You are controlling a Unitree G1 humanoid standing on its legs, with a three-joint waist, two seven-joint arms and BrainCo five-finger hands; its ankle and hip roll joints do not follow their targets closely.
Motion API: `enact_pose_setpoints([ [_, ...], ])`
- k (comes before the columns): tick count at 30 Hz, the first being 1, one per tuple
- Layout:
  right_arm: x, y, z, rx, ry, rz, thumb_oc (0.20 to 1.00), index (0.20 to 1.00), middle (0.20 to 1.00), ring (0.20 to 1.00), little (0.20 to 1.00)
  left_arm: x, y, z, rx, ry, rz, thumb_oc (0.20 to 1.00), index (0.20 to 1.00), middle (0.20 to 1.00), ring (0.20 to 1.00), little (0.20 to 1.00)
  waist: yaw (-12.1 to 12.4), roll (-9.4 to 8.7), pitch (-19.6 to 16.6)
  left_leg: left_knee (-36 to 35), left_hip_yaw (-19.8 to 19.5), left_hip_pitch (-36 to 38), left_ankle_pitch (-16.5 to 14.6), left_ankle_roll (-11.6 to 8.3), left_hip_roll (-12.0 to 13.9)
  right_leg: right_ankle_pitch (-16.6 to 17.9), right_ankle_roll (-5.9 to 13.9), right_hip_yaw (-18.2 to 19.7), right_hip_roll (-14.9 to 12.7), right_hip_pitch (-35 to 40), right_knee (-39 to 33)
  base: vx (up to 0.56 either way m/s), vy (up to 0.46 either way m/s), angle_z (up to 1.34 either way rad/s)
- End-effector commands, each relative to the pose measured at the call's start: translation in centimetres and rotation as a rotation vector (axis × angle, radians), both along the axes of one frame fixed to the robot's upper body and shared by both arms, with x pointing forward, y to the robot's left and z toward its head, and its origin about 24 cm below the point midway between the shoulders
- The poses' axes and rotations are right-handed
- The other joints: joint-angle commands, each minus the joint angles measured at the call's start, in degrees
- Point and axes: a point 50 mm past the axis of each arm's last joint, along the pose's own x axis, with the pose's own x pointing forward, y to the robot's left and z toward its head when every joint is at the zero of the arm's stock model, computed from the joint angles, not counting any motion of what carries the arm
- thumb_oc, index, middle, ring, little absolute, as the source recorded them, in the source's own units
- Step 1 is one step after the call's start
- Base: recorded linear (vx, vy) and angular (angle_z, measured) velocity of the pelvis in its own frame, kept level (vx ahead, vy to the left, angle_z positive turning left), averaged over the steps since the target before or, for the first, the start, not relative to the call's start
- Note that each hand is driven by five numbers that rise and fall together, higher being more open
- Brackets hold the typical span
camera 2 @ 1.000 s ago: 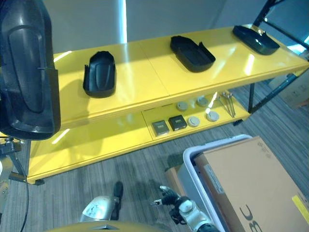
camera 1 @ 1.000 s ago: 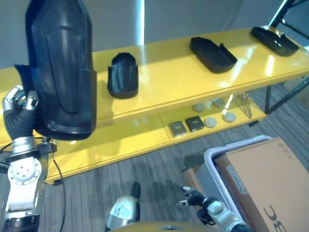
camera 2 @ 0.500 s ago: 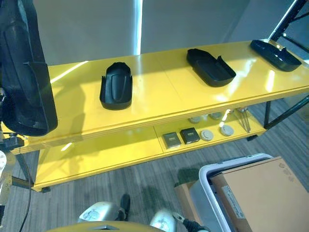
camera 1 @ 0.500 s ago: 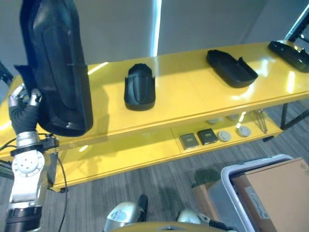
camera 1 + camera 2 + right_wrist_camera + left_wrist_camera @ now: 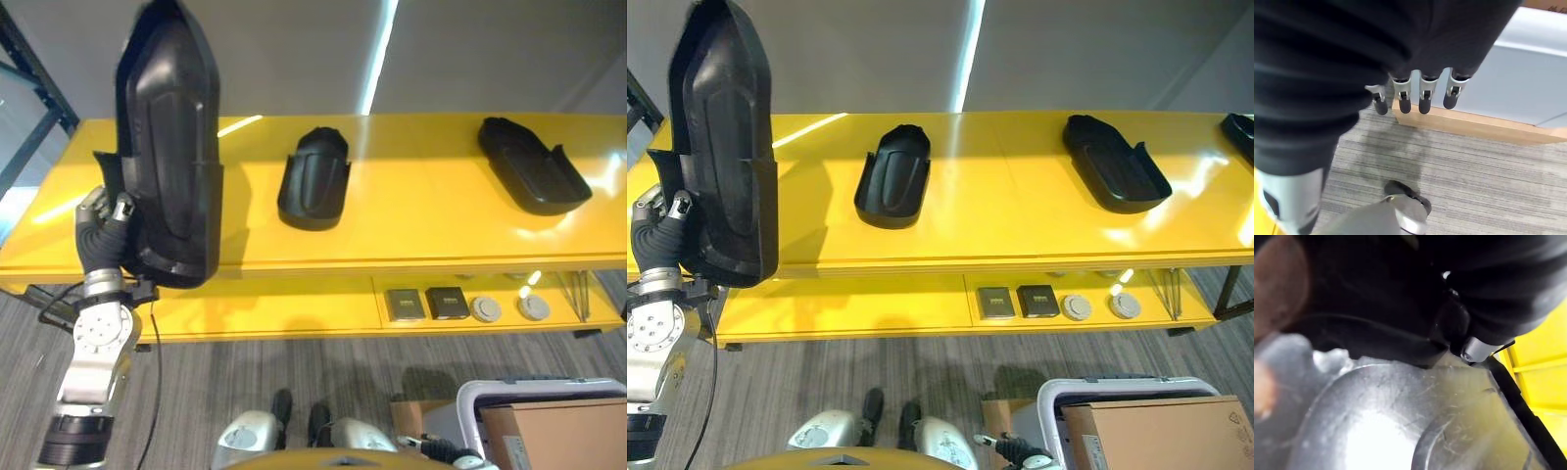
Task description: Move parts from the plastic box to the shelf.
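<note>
My left hand is shut on the lower edge of a long black moulded part, holding it upright in front of the left end of the yellow shelf. In the left wrist view the black part sits close against the hand. The top board carries a short black part in the middle and a longer one to the right. The grey plastic box stands at the bottom right with a cardboard box in it. My right hand hangs low beside the box wall, fingers relaxed and empty.
On the lower shelf lie two small dark square pieces and two round discs. A further black part shows at the shelf's far right. A brown cardboard piece lies on the grey carpet by the box. A dark rack frame stands at the far left.
The camera has swung left, so the shelf now sits square-on and the plastic box has slid to the bottom right. The black part stays upright in my left hand.
</note>
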Motion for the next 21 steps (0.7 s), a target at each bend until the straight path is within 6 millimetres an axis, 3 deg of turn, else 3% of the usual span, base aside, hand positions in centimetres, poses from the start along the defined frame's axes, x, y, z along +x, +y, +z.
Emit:
enact_pose_setpoints([
  [1,-1.7,-0.9,-0.1,-0.035,0.064,0.057,1.000,1.000,1.000,1.000,1.000,-0.1,0.3,3.7,0.026,-0.182,-0.001,0.200,0.200,0.200,0.200,0.200,-0.67,-0.98,-2.32,5.29,0.60,-3.73,-4.55,-0.33,-1.00,8.44,6.90,0.56,-1.60,7.97,-16.02,0.12,-0.065,-0.04],
  [3,-1.6,-1.0,0.0,-0.022,0.063,0.044,1.000,1.000,1.000,1.000,1.000,-0.3,0.8,3.3,0.028,-0.152,0.015,0.200,0.200,0.200,0.200,0.200,-0.48,-0.97,-2.37,6.60,0.62,-3.76,-5.45,-0.40,-0.90,7.79,6.71,0.36,-1.77,8.07,-15.46,0.12,-0.062,0.00],
  [5,-1.5,-0.8,-0.1,-0.010,0.068,0.027,1.000,1.000,1.000,1.000,1.000,-0.3,0.9,3.1,0.021,-0.142,0.010,0.200,0.200,0.200,0.200,0.200,-0.80,-1.03,-2.15,8.87,3.06,-4.48,-6.65,-0.40,-0.34,7.21,6.53,-0.70,-2.31,7.99,-14.83,0.05,-0.053,0.04],
  [6,-2.0,-0.8,-0.2,-0.010,0.072,-0.018,1.000,1.000,1.000,1.000,1.000,0.0,0.6,3.0,0.010,-0.131,-0.023,0.200,0.200,0.200,0.200,0.200,-2.13,-1.06,-1.30,13.44,9.34,-6.76,-4.54,-1.82,3.90,6.55,5.86,-3.45,-3.10,7.95,-13.97,-0.02,-0.047,0.48],
  [7,-2.1,-0.8,-0.2,-0.012,0.075,-0.033,1.000,1.000,1.000,1.000,1.000,0.2,0.3,2.9,0.004,-0.131,-0.035,0.200,0.200,0.200,0.200,0.200,-2.66,-0.87,-0.99,14.55,10.49,-7.39,-3.70,-2.27,5.74,6.33,5.54,-4.17,-3.30,7.68,-13.47,-0.04,-0.009,0.81],
  [9,-2.4,-0.9,-0.3,-0.014,0.082,-0.033,1.000,1.000,1.000,1.000,1.000,0.5,0.1,2.9,-0.012,-0.137,-0.043,0.200,0.200,0.200,0.200,0.200,-3.81,0.22,-0.43,11.23,10.76,-4.97,-1.83,-3.36,10.39,5.19,5.29,-4.64,-4.08,7.22,-11.68,0.03,0.208,0.82],
  [13,-3.0,-1.9,0.0,-0.052,0.084,-0.056,1.000,1.000,1.000,1.000,1.000,0.7,-0.3,2.7,-0.026,-0.139,-0.066,0.200,0.200,0.200,0.200,0.200,-6.45,2.30,-1.07,-0.06,10.79,-0.27,8.83,-7.18,21.19,2.39,4.93,-5.04,-7.01,6.66,-7.49,0.08,0.426,0.25],
  [15,-3.0,-2.2,0.1,-0.061,0.080,-0.072,1.000,1.000,1.000,1.000,1.000,0.7,-0.4,2.7,-0.023,-0.138,-0.075,0.200,0.200,0.200,0.200,0.200,-6.74,2.94,-0.81,-0.43,10.04,-0.41,10.10,-7.64,22.49,1.54,4.90,-4.58,-7.70,6.20,-5.56,0.05,0.430,0.27],
  [16,-2.8,-2.8,0.4,-0.073,0.069,-0.124,1.000,1.000,1.000,1.000,1.000,0.9,-0.3,2.8,-0.013,-0.135,-0.081,0.200,0.200,0.200,0.200,0.200,-7.19,3.67,-0.34,0.20,8.95,0.24,8.13,-7.41,23.13,0.39,5.42,-3.44,-9.82,5.05,-2.18,0.06,0.472,0.07],
  [18,-2.6,-3.3,0.5,-0.074,0.066,-0.159,1.000,1.000,1.000,1.000,1.000,0.9,-0.3,2.9,-0.011,-0.134,-0.076,0.200,0.200,0.200,0.200,0.200,-7.16,4.04,-0.15,0.71,8.88,0.92,4.61,-7.15,22.07,0.13,6.60,-2.79,-11.91,3.69,0.01,0.04,0.522,-0.16],
  [19,-2.8,-3.6,0.6,-0.073,0.057,-0.207,1.000,1.000,1.000,1.000,1.000,1.0,-0.2,2.9,-0.007,-0.127,-0.081,0.200,0.200,0.200,0.200,0.200,-7.39,4.52,0.33,1.58,10.52,1.32,1.40,-7.05,20.63,0.86,8.55,-3.00,-14.97,2.38,2.11,0.02,0.547,-0.33],
  [21,-3.1,-3.7,0.6,-0.062,0.053,-0.233,1.000,1.000,1.000,1.000,1.000,1.0,-0.1,2.9,-0.006,-0.122,-0.078,0.200,0.200,0.200,0.200,0.200,-7.31,4.64,0.86,3.21,10.32,1.13,-0.60,-6.85,18.89,2.17,10.05,-2.19,-16.88,2.44,1.78,0.02,0.487,-0.10],
])
